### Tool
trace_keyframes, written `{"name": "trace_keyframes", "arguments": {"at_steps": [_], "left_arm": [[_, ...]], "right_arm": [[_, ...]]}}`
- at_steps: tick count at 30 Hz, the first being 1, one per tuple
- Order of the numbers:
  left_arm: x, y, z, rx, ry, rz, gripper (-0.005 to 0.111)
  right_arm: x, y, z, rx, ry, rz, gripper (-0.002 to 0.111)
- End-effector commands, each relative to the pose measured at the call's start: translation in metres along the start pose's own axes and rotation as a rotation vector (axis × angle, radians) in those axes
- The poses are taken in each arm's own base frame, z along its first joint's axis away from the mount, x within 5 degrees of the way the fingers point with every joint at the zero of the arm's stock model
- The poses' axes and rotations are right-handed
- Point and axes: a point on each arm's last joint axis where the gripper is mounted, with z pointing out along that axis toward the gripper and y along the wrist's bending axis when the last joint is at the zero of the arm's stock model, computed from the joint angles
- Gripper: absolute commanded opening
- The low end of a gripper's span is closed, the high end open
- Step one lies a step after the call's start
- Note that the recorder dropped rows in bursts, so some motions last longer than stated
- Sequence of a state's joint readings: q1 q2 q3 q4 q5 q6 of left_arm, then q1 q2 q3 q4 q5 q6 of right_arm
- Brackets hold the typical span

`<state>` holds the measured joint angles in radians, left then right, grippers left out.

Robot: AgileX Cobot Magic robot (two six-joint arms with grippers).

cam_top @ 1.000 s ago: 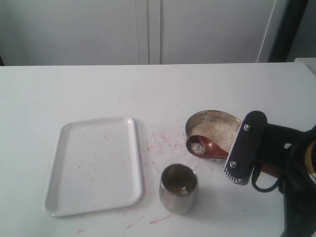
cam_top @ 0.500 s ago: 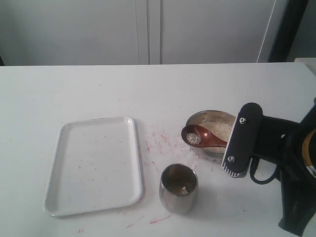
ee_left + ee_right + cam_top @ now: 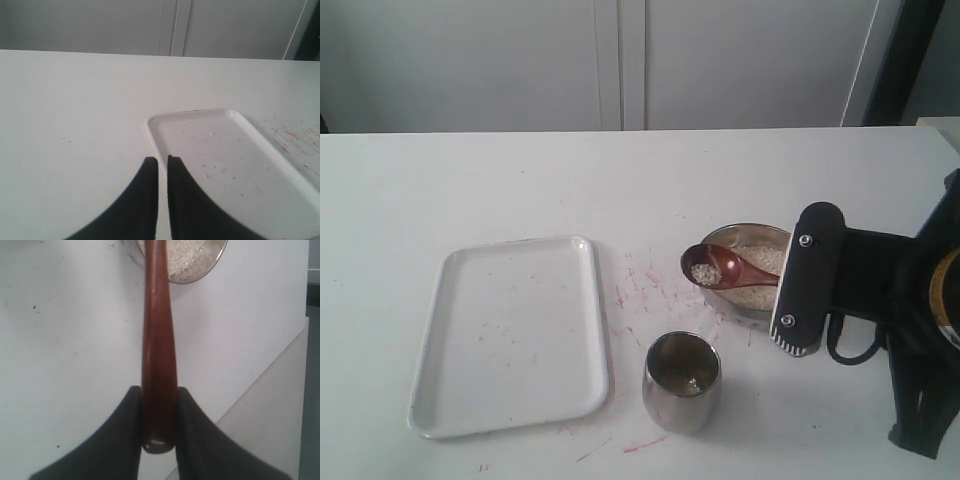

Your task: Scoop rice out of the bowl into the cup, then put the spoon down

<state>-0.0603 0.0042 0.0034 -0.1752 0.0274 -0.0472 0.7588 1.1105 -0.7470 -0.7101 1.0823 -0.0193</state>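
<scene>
Right arm comes in from the right edge of the exterior view, forearm about level, wrist pointing left across the table (image 3: 470, 180). Right gripper (image 3: 159, 396) is clamped narrow on the tail end of the spoon (image 3: 735, 270). In the wrist view both fingers press the handle, one on each side. The handle runs straight out from the fingers toward the bowl (image 3: 748, 227).

The spoon head is face up and raised, over the bowl's left rim. It carries a small clump of rice (image 3: 701, 272). The rest of the rice is in the bowl, a pale mass under the handle.

The cup (image 3: 681, 385) stands upright on the table, nearer the camera than the bowl and apart from it. The spoon is not over it. There is something pale at the cup's bottom, but I can't resolve it.

Left gripper (image 3: 162, 162) shows only in its own wrist view. Its fingers are almost together with a thin slit between them and nothing in it. It hangs short of the white tray (image 3: 510, 335). The tray lies flat, left of the cup.

Red smears (image 3: 645, 285) mark the table between tray and bowl.
</scene>
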Motion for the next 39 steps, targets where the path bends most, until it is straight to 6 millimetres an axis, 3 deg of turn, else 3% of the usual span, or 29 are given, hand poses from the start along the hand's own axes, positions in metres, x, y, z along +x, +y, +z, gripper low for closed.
{"name": "trace_keyframes", "arguments": {"at_steps": [1,17,23,39], "left_arm": [[-0.002,0.0,0.0,0.004,-0.011,-0.011,0.014],[-0.002,0.0,0.0,0.004,-0.011,-0.011,0.014],[-0.002,0.0,0.0,0.004,-0.011,-0.011,0.014],[-0.002,0.0,0.0,0.004,-0.011,-0.011,0.014]], "right_arm": [[0.0,-0.001,0.0,0.025,-0.006,-0.032,0.0],[-0.005,0.018,-0.014,0.001,-0.005,-0.098,0.0],[0.013,0.034,0.007,0.032,0.068,-0.132,0.0],[0.008,0.03,0.004,0.058,-0.048,-0.064,0.0]]}}
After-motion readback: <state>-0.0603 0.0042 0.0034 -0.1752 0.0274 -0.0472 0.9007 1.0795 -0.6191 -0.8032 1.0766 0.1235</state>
